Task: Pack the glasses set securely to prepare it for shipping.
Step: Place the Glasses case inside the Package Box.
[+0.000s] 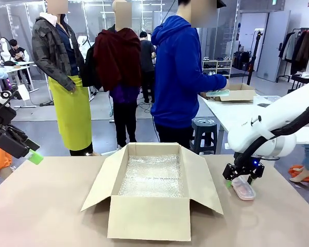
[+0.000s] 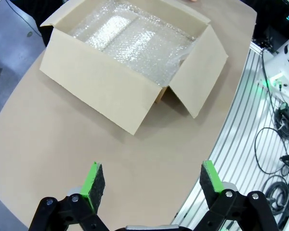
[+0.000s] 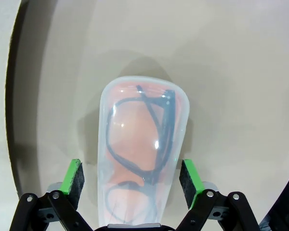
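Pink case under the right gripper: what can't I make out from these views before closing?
- Pink case, right wrist view: near end cut off by the bottom edge, behind the right gripper.
- Front view: the fingers cover part of that case, so contact is unclear.
- Cardboard box, front view: its near wall hides the lower inside of the box.
- Pale green thing at the person's hand, front view: too small to identify.
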{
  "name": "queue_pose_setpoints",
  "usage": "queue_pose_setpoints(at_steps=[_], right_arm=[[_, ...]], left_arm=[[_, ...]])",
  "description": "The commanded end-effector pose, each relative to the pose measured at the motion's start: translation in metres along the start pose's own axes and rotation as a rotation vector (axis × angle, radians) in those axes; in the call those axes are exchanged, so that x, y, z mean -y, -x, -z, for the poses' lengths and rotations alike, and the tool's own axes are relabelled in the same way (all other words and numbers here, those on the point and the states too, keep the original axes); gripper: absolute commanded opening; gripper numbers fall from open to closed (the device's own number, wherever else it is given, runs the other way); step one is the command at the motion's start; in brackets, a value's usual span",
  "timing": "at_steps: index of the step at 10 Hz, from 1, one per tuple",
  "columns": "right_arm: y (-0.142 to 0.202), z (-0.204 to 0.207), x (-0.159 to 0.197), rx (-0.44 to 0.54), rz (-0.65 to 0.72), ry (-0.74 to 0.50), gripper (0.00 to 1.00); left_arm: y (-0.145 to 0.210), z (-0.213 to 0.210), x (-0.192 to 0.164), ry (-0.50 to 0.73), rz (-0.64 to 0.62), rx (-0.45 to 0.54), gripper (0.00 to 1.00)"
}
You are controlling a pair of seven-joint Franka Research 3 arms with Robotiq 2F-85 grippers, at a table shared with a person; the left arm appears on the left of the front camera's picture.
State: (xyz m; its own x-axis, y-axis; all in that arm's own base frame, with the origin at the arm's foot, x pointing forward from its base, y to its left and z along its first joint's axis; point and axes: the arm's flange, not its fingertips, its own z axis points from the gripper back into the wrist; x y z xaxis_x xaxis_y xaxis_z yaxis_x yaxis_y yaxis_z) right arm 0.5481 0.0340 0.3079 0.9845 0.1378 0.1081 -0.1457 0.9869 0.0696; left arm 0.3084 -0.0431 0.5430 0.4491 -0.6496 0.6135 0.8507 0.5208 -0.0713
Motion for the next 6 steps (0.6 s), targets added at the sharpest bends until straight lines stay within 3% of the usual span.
queue_pose_setpoints(at_steps=[1, 6], right_arm=[[-0.0078, -0.0007, -0.0031, -0.02, 0.026, -0.007, 0.96], [-0.0101, -0.0037, -0.0048, -0.044, 0.037, 0.012, 0.49]], left_arm=[[-0.0004, -0.0009, -0.0012, 0.015, 0.022, 0.018, 1.0], [-0.0004, -0.0009, -0.0012, 0.015, 0.022, 0.018, 1.0]])
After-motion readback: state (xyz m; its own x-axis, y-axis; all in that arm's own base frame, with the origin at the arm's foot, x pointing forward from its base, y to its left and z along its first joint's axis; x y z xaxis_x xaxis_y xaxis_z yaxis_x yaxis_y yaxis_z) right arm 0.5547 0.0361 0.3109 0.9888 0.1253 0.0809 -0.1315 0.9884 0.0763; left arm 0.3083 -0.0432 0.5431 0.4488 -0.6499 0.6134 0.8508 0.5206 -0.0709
